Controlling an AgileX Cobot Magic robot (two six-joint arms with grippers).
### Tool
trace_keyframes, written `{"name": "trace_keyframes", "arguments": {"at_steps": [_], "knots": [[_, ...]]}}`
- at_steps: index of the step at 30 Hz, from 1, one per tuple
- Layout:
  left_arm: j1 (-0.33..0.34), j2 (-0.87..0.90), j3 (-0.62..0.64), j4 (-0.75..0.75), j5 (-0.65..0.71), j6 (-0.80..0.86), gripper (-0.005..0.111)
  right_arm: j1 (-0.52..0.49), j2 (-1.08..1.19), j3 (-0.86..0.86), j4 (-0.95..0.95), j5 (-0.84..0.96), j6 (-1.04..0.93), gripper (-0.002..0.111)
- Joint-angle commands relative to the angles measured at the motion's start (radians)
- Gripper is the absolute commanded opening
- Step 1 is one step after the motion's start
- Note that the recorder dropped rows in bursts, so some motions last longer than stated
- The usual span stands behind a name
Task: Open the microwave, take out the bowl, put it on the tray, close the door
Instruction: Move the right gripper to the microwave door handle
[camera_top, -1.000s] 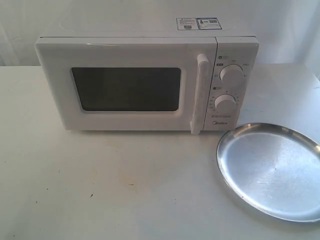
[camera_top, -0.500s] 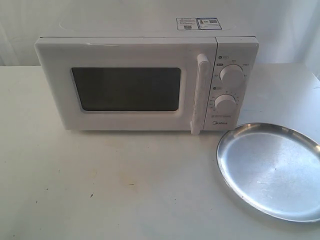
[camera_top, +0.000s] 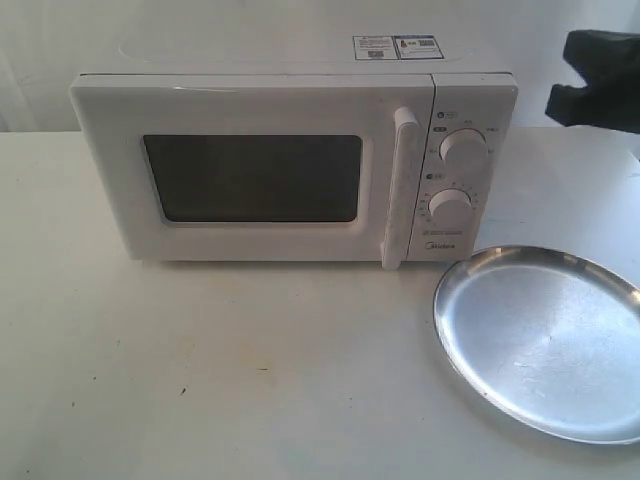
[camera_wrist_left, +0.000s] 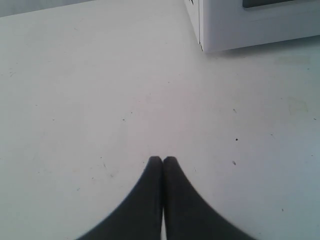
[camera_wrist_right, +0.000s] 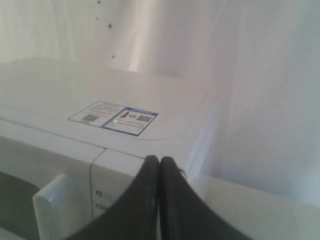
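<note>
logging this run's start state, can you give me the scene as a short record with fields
microwave: upright on the table, dials facing the exterior camera
door: closed, handle untouched
bowl: not visible; window too dark to see inside
tray: on the table, front-right of the microwave, nothing on it
left gripper: fingers together, holding nothing, over bare table near a microwave corner
right gripper: fingers together, holding nothing, raised by the microwave's top right
stage: door not yet opened
</note>
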Motion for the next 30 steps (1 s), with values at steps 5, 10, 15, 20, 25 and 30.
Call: {"name": "trace_keyframes", "arguments": {"at_steps": [5,10,15,20,25,30], "knots": [[-0.006,-0.002,-0.002,-0.007,-0.002,-0.003,0.000,-0.065,0.136,-0.094,-0.629,-0.435,0.310,0.000],[-0.006,-0.002,-0.002,-0.007,-0.002,-0.003,0.000,-0.073,0.243,-0.142,-0.867,-0.683,0.409,0.000],[-0.006,-0.002,-0.002,-0.007,-0.002,-0.003,0.000,-0.094,0.337,-0.139,-0.894,-0.683,0.412,0.000],[-0.006,-0.002,-0.002,-0.007,-0.002,-0.003,0.000,-0.105,0.466,-0.139,-0.894,-0.683,0.338,0.000],[-0.006,-0.002,-0.002,-0.007,-0.002,-0.003,0.000,-0.105,0.544,-0.139,-0.762,-0.677,0.295,0.000],[-0.006,-0.002,-0.002,-0.007,-0.002,-0.003,0.000,-0.105,0.555,-0.139,-0.671,-0.608,0.227,0.005]]}}
